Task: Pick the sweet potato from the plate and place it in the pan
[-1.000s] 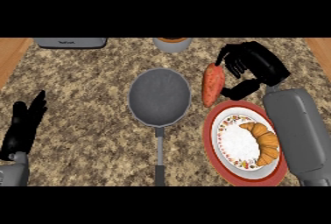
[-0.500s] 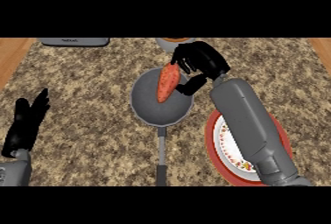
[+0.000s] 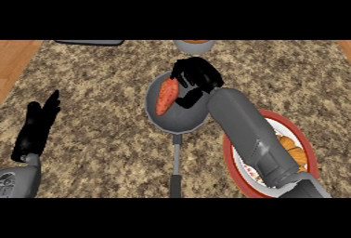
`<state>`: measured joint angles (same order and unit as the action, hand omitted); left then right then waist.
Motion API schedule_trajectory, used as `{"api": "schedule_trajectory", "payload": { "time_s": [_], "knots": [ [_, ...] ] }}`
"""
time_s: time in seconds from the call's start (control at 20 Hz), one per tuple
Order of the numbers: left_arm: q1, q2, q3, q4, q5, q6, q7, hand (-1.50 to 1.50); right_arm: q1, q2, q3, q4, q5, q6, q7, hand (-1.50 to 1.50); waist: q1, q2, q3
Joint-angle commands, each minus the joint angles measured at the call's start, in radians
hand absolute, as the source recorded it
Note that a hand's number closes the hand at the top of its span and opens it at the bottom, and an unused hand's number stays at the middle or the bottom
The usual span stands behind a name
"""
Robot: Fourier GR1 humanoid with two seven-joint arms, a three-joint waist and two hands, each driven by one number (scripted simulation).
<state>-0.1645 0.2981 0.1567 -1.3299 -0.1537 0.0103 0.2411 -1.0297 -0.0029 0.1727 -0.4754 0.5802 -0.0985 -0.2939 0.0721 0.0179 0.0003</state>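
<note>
One hand matters here: the right hand [image 3: 197,76] is curled round the far end of the sweet potato [image 3: 165,96], which is held roughly flat over the left half of the grey pan [image 3: 188,118], down inside the bowl or very close to it; whether it touches the base I cannot tell. The left hand [image 3: 37,128] rests open near the view's left edge, fingers up, well apart from everything. The red-rimmed plate [image 3: 231,160] lies to the right, mostly hidden under the right forearm, with a croissant [image 3: 293,151] showing on it. The risk, as I judge it, lies in the release: the sweet potato lies lengthwise near the pan's left rim, so if the fingers open while it is there, it could roll over the rim onto the worktop [image 3: 103,93]. A nudge from the hand could also shift the pan by its long handle.
</note>
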Motion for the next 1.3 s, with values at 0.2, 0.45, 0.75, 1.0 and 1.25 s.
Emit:
{"api": "schedule_trajectory", "payload": {
  "time_s": [0.2,0.45,0.75,1.0,1.25],
  "knots": [
    [-0.061,-0.037,-0.047,0.008,-0.024,0.005,0.008,0.0,0.005,0.003,0.084,0.115,-0.24,0.001,-0.023,-1.5,0.068,0.015,0.001],
    [-0.116,-0.022,-0.049,0.046,-0.022,-0.022,0.009,0.0,0.029,0.003,0.144,0.127,-0.319,0.002,-0.047,-1.5,0.101,0.025,0.002],
    [-0.129,-0.045,-0.056,0.045,-0.031,0.001,0.032,0.0,0.052,0.003,0.182,0.092,-0.443,-0.028,-0.094,-1.5,0.101,0.02,0.003],
    [-0.1,-0.046,-0.048,0.073,-0.034,0.007,-0.007,0.0,0.05,0.003,0.136,0.076,-0.572,-0.061,-0.173,-1.5,0.074,0.018,0.002],
    [-0.111,-0.021,-0.016,0.089,-0.028,0.011,-0.002,0.0,0.0,0.003,0.116,0.1,-0.678,-0.125,-0.152,-1.5,0.047,0.012,0.001]
  ]
}}
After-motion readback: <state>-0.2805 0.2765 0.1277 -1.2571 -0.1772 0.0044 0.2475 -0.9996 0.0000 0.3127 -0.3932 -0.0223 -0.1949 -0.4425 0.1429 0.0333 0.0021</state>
